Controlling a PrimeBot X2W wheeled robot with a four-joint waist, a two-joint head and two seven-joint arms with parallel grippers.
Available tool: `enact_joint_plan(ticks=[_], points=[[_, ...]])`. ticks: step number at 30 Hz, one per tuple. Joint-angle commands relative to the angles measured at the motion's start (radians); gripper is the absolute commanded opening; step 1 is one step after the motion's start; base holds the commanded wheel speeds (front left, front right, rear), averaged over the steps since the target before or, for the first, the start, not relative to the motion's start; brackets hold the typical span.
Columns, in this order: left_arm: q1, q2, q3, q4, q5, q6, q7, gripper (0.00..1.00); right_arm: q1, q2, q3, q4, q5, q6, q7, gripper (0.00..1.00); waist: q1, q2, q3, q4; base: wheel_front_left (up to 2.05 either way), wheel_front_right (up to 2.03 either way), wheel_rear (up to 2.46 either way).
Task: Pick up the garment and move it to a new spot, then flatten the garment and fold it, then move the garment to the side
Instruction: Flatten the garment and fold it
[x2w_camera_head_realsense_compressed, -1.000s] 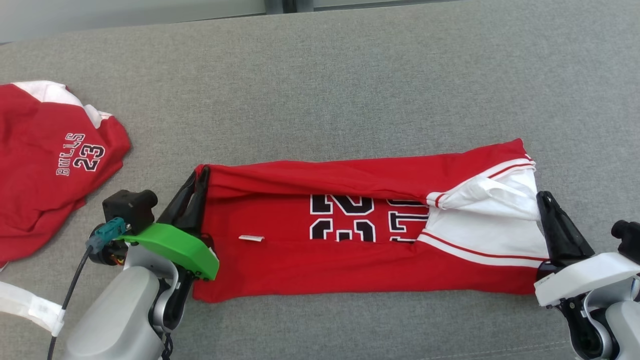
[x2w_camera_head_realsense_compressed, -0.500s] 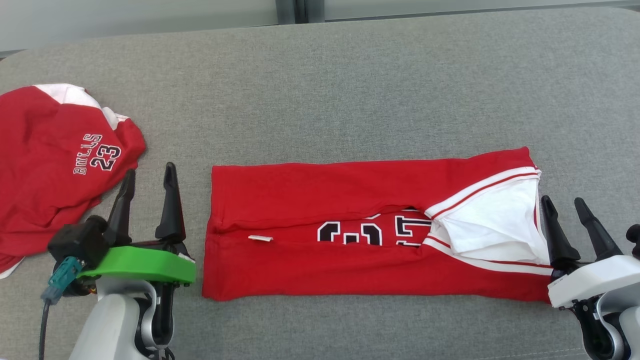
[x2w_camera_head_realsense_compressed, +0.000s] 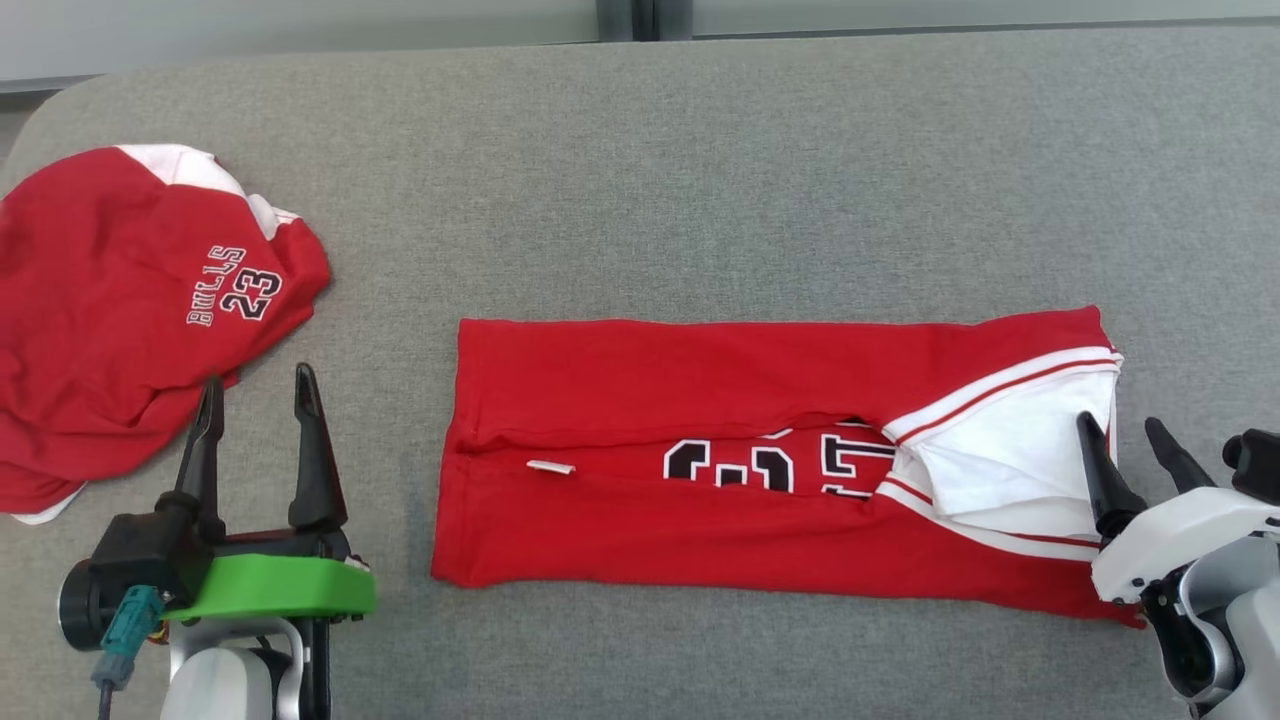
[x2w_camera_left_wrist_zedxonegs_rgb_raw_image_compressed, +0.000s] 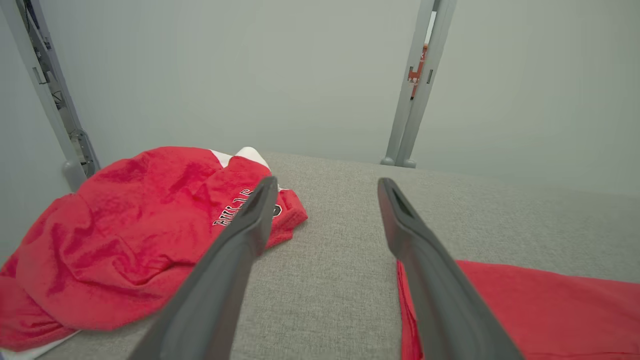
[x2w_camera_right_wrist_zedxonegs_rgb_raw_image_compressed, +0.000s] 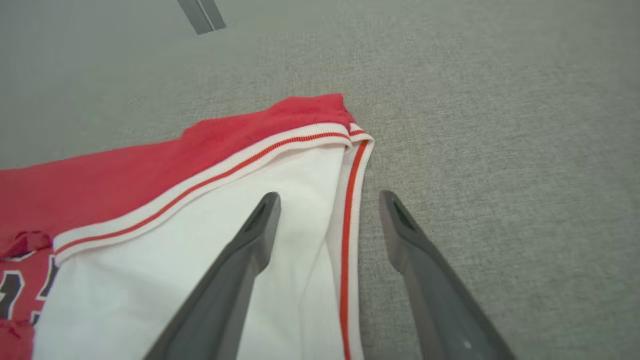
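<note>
Grey pad (x2w_camera_head_realsense_compressed: 700, 180) carries garment (x2w_camera_head_realsense_compressed: 640, 520) folded lengthwise. L gripper (x2w_camera_head_realsense_compressed: 257, 378) & R gripper (x2w_camera_head_realsense_compressed: 1116, 422) both wide, empty. I'd pinch both layers at ends, evenly, for nxt fold.

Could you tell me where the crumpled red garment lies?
The crumpled garment lies at the head view's left, just beyond the left gripper, apart from the folded jersey.

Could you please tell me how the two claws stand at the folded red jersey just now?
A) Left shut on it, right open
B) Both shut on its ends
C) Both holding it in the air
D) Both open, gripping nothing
D: the left claw gapes beside the left end of the folded jersey, the right claw gapes at its white end, and the jersey lies flat on the grey surface.
</note>
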Motion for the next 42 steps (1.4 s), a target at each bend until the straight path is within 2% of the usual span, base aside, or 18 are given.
enact_joint_plan(ticks=[1,8,9,10,11,12,18,26,30,35,42], points=[[0.017,-0.003,0.006,0.003,0.010,-0.007,0.000,1.00,-0.013,0.000,0.004,0.020,0.001,-0.001,-0.001,1.00,0.0000,-0.0001,0.002,0.008,0.00,0.00,0.00],[0.030,-0.010,0.007,0.006,0.056,-0.011,0.000,1.00,-0.021,0.012,0.047,0.117,0.033,-0.001,0.019,1.00,0.0000,-0.0001,0.004,0.021,0.00,0.00,0.00],[0.029,-0.010,0.006,0.007,0.051,-0.009,0.000,1.00,-0.019,0.016,0.057,0.124,0.041,-0.001,0.029,0.82,0.0000,-0.0001,0.004,0.021,0.00,0.00,0.00],[0.028,-0.011,0.004,0.009,0.044,-0.006,0.000,1.00,-0.017,0.021,0.072,0.130,0.049,-0.001,0.036,0.30,0.0000,-0.0001,0.004,0.021,0.00,0.00,0.00],[0.027,-0.011,0.003,0.011,0.042,-0.005,0.000,1.00,-0.017,0.024,0.080,0.132,0.060,0.000,0.040,0.08,0.0000,-0.0001,0.004,0.021,0.00,0.00,0.00],[0.026,-0.011,0.002,0.013,0.037,-0.002,0.000,1.00,-0.018,0.026,0.091,0.136,0.071,0.000,0.048,0.00,0.0000,-0.0001,0.003,0.021,0.00,0.00,0.00],[0.028,-0.011,0.001,0.015,0.029,0.006,0.000,1.00,-0.040,-0.007,0.099,0.155,0.113,-0.002,0.025,0.00,0.0000,-0.0001,-0.008,0.014,0.00,0.00,0.00],[0.044,-0.011,-0.004,0.021,0.029,0.010,0.000,1.00,-0.047,-0.118,0.011,0.221,0.140,-0.002,-0.022,0.00,0.0000,-0.0001,-0.037,0.003,0.00,0.00,0.00],[0.055,-0.011,0.000,0.019,0.031,0.008,0.000,1.00,-0.041,-0.152,-0.004,0.217,0.144,-0.002,-0.025,0.00,0.0000,-0.0001,-0.049,-0.011,0.00,0.00,0.00],[0.069,-0.011,-0.007,0.021,0.027,0.012,0.000,1.00,-0.034,-0.151,0.010,0.163,0.135,-0.002,-0.029,0.00,0.0000,-0.0001,-0.065,-0.028,0.00,0.00,0.00],[0.076,-0.011,-0.008,0.018,0.024,0.014,0.000,1.00,-0.004,-0.096,0.058,-0.017,0.106,-0.001,0.004,0.00,0.0000,-0.0001,-0.081,-0.041,0.00,0.00,0.00]])
